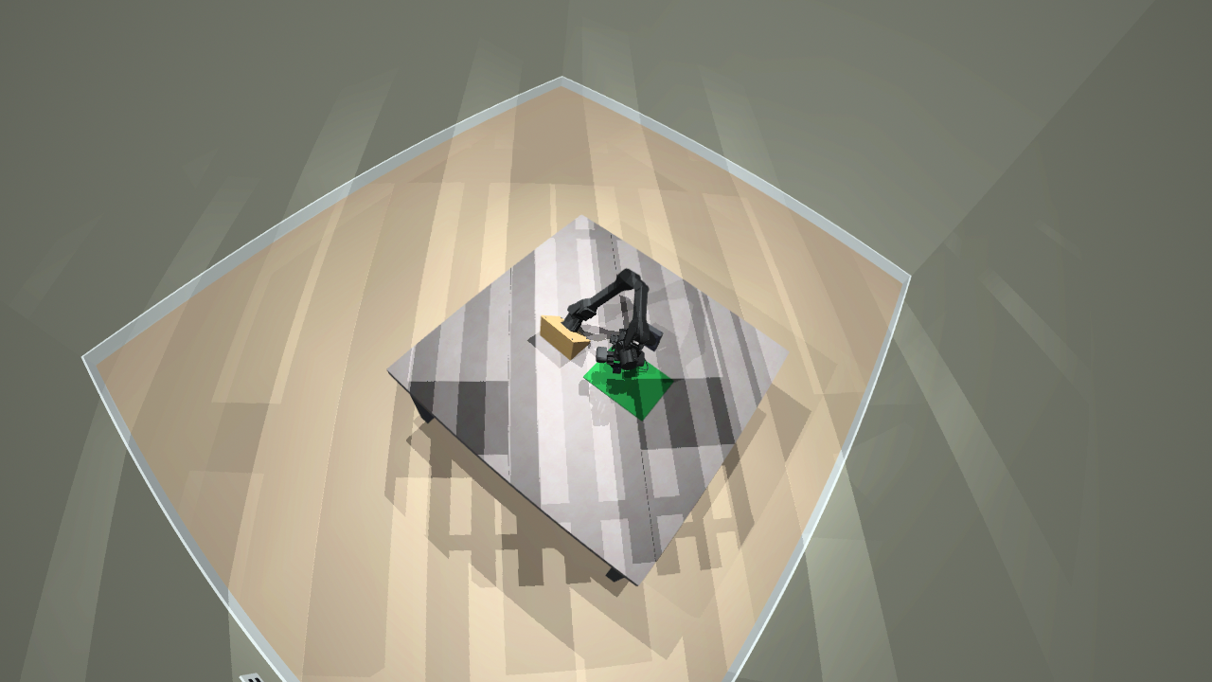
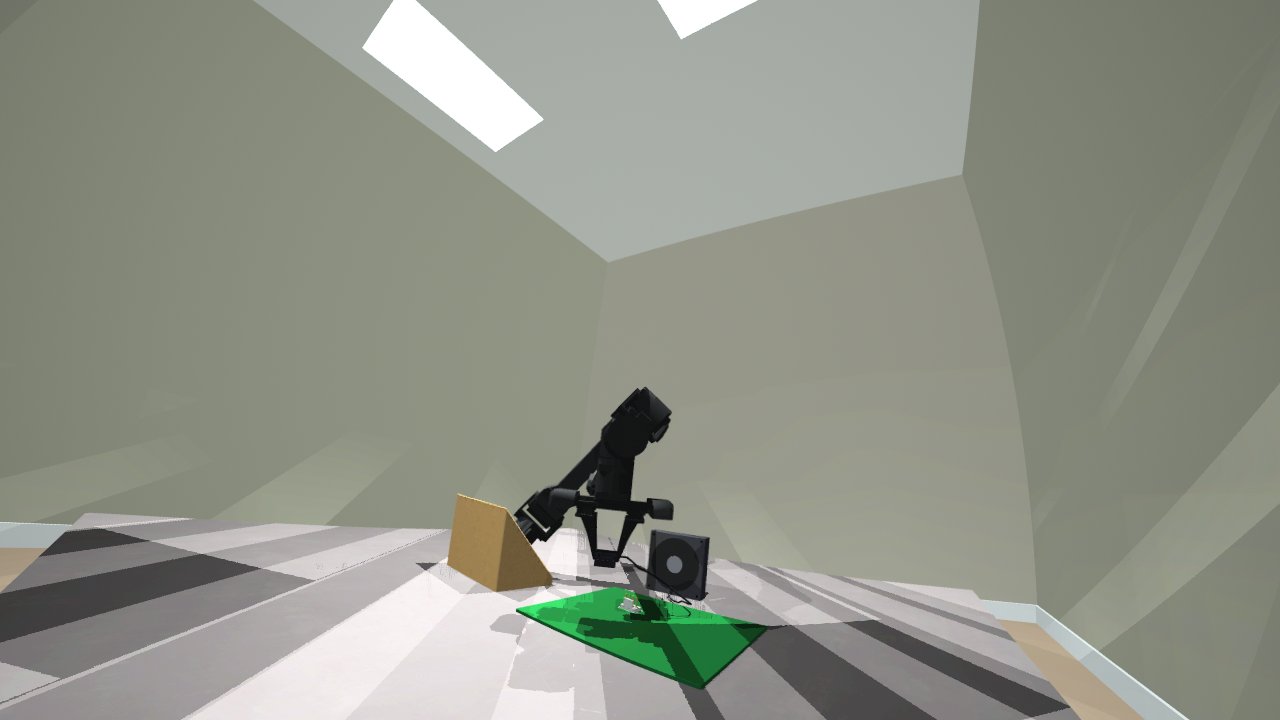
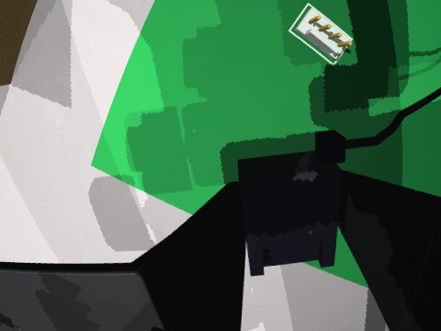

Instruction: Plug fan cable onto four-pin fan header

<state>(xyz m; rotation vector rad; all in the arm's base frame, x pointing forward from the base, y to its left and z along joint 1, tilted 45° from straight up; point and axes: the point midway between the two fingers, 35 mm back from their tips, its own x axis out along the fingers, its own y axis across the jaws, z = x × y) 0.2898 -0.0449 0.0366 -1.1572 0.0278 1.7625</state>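
Observation:
My gripper (image 3: 284, 188) is shut on the black fan plug (image 3: 288, 215) and holds it lifted above the green board (image 3: 245, 86). The plug's black cable (image 3: 392, 125) runs off to the right. The white four-pin fan header (image 3: 322, 33) with gold pins stands on the board, up and to the right of the plug, with a clear gap between them. In the exterior view my gripper (image 2: 606, 559) hangs above the board (image 2: 644, 626), the header (image 2: 633, 609) is below it and the black fan (image 2: 677, 564) stands upright behind the board.
A tan wedge block (image 2: 494, 543) stands on the table left of the board, next to my arm's base. It also shows in the top view (image 1: 563, 335). A low pale skirting board rings the floor around the table.

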